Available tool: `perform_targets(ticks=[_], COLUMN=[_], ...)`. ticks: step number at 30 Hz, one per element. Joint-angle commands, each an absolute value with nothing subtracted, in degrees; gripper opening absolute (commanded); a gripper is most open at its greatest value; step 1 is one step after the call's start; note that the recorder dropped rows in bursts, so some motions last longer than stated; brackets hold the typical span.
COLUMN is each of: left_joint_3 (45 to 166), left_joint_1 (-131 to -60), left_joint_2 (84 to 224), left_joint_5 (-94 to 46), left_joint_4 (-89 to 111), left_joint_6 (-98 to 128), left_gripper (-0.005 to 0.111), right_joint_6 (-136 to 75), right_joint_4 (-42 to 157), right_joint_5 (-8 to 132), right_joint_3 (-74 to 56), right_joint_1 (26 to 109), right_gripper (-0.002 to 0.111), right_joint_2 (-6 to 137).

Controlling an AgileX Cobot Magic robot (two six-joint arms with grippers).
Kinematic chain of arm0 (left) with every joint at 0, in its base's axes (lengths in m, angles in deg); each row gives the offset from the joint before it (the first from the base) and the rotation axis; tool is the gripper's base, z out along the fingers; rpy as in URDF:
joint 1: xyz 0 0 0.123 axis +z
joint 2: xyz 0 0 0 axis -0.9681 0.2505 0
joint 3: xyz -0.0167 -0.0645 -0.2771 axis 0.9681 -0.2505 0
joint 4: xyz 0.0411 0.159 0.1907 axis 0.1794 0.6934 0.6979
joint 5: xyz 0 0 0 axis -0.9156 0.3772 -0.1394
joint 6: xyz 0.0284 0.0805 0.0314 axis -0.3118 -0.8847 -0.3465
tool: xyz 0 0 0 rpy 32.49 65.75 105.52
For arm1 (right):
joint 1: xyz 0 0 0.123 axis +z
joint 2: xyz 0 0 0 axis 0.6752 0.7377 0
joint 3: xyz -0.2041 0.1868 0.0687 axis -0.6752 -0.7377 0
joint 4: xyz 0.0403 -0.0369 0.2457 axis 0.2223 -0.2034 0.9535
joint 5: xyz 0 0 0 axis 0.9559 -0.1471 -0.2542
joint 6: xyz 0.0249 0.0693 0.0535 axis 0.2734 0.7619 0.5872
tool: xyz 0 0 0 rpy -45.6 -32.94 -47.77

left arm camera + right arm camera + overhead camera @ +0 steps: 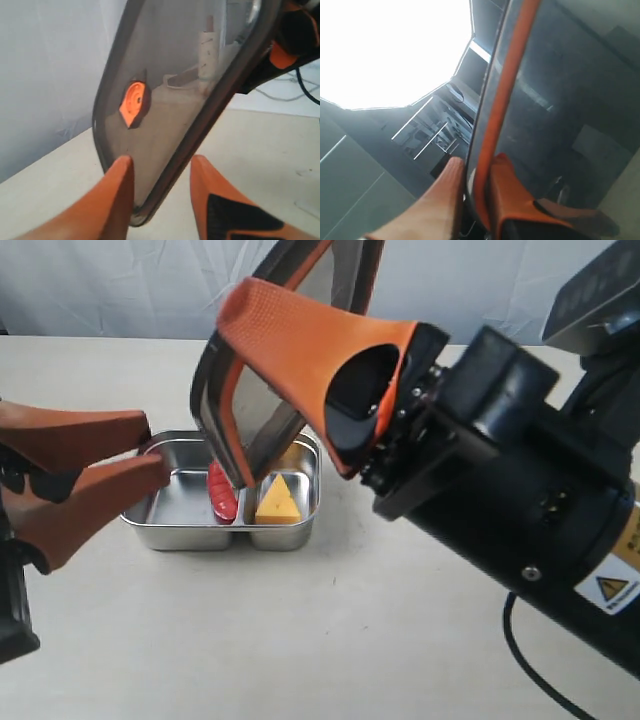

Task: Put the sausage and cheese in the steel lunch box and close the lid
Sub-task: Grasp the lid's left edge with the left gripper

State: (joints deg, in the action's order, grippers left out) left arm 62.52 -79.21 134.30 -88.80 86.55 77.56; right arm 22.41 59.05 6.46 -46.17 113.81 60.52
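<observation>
sausage (221,492) and cheese (279,502) in steel lunch box (200,536) — exterior view only, lid (245,425) tilted above box, right gripper (477,165) pinching lid edge, left gripper (152,448) part open in the air near lid, orange valve tab (132,102) — left wrist view only

Shiny metal: steel lunch box (190,537); smoky translucent plastic: lid (252,410); matt, smooth: table (300,640).

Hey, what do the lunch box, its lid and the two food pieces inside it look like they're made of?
Steel lunch box: polished metal, probably stainless steel, judging by its bright, mirror-like walls.
Lid: smoky translucent plastic with a glossy finish; the room behind shows through it.
Sausage and cheese: likely moulded plastic toys, given their flat, even colour; the finish is too small to judge.
</observation>
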Motion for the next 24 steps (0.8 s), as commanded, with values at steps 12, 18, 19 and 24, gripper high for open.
perform_targets(ticks=[12, 18, 19, 24], left_joint_3=[63.86, 63.86, 63.86, 63.86], left_joint_1=[-92.73, -93.11, -93.11, -93.11], left_joint_2=[134.34, 134.34, 134.34, 134.34], left_joint_5=[-71.57, -71.2, -70.56, -69.92], left_joint_4=[86.13, 84.23, 83.98, 83.06], left_joint_6=[65.46, 64.7, 64.53, 61.4], left_gripper=[0.037, 0.037, 0.037, 0.037], right_joint_6=[26.18, 26.18, 26.18, 26.18], right_joint_4=[60.44, 60.44, 60.44, 60.44], right_joint_5=[-5.53, -4.25, -4.13, -4.13], right_joint_3=[-45.88, -45.88, -45.88, -45.88], right_joint_1=[113.92, 113.92, 113.92, 113.92], right_gripper=[-0.001, -0.001, -0.001, -0.001], right_joint_2=[66.33, 66.33, 66.33, 66.33])
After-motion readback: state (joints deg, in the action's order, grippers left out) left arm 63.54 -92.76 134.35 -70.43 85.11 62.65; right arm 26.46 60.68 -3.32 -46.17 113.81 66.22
